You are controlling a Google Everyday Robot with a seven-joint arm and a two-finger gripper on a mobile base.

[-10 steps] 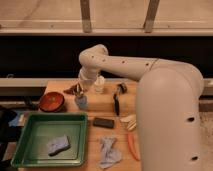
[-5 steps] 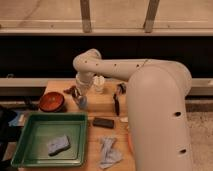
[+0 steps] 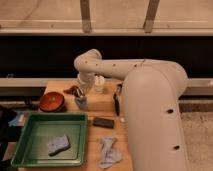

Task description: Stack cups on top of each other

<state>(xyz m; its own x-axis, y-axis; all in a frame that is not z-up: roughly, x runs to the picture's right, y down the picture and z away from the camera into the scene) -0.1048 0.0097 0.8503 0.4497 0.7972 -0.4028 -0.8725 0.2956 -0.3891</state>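
The pale blue-grey cup (image 3: pixel 81 104) stands upright on the wooden table (image 3: pixel 107 109), right of the red-and-black bowl. A small dark brownish shape (image 3: pixel 71 91), which looks like the dark metallic cup, lies just behind and left of it. My gripper (image 3: pixel 81 94) hangs at the end of the white arm, directly above the blue-grey cup and close to its rim. The gripper's lower part hides part of the cup's opening.
A red-and-black bowl (image 3: pixel 52 102) sits at the table's left. A white container (image 3: pixel 99 84) stands behind the gripper. A green tray (image 3: pixel 30 145) holds a grey sponge (image 3: pixel 58 145). A black block (image 3: pixel 103 122), a grey cloth (image 3: pixel 109 152) and a dark utensil (image 3: pixel 116 100) lie nearby.
The arm has moved only slightly and its big near link still fills much of the right side. The gripper has shifted slightly toward the blue-grey cup. The cups have not moved.
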